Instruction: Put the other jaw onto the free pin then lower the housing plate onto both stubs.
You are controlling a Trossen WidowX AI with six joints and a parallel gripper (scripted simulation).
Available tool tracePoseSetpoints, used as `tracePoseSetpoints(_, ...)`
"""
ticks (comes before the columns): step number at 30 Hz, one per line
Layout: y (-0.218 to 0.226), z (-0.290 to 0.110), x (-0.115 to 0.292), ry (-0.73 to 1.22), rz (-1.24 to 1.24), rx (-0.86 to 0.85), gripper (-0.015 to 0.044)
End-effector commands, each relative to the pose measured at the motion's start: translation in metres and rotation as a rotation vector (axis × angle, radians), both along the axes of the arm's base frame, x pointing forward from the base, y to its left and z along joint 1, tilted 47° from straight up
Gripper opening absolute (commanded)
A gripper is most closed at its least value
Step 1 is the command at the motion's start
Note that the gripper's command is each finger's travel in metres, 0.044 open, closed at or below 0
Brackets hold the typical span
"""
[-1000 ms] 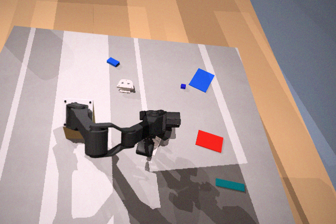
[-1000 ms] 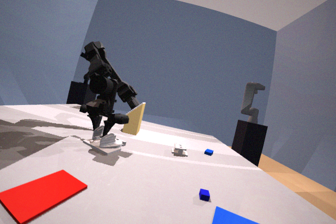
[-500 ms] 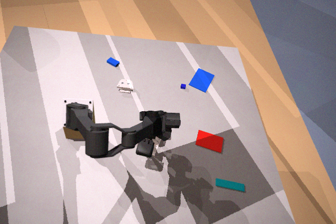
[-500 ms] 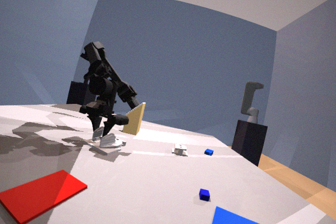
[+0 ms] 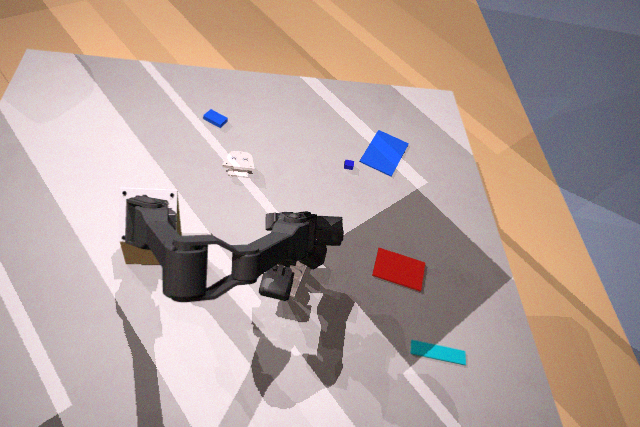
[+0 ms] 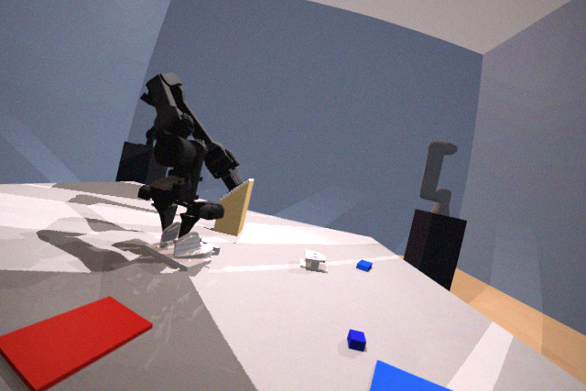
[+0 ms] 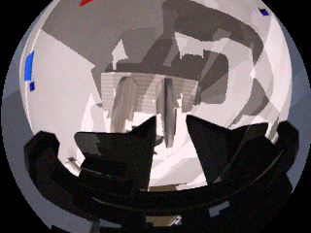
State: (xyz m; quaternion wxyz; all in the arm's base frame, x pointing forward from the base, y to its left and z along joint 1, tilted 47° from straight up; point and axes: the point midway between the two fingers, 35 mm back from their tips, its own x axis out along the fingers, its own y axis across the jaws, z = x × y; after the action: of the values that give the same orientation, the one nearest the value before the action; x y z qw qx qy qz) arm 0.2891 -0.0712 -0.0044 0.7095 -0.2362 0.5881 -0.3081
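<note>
My gripper [image 6: 173, 232] [image 7: 171, 118] is shut on a grey-white jaw [image 6: 169, 235] [image 7: 167, 104], pointing down low over the base plate [image 6: 166, 257] [image 7: 148, 88]. The other jaw [image 6: 191, 246] [image 7: 124, 104] stands on the base beside the held one, with a narrow gap between them in the wrist view. The pins and the held jaw's underside are hidden, so I cannot tell whether it sits on its pin or whether the teeth mesh. The white housing plate [image 5: 239, 159] [image 6: 314, 256] lies apart, away from the gripper.
A yellow block with a white top [image 5: 139, 252] [image 6: 236, 216] stands beside the arm. A red slab [image 5: 399, 269] [image 6: 75, 342], a cyan strip [image 5: 438, 352], a large blue slab [image 5: 384, 152], a small dark blue cube [image 5: 348, 164] [image 6: 356, 340] and a small blue block [image 5: 215, 118] [image 6: 363, 266] lie around.
</note>
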Motion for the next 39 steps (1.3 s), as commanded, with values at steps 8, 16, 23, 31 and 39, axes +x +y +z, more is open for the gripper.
tracePoseSetpoints(8,-0.0033,-0.0033,-0.0004,0.003,-0.005,-0.004,0.0134)
tracePoseSetpoints(16,-0.0054,-0.0053,-0.0001,0.004,-0.004,-0.005,0.0134)
tracePoseSetpoints(23,-0.0054,-0.0053,-0.0001,0.004,-0.004,-0.005,0.0134)
tracePoseSetpoints(31,-0.0054,-0.0053,-0.0001,0.004,-0.004,-0.005,0.0134)
tracePoseSetpoints(39,-0.0054,-0.0053,-0.0001,0.004,-0.004,-0.005,0.0134)
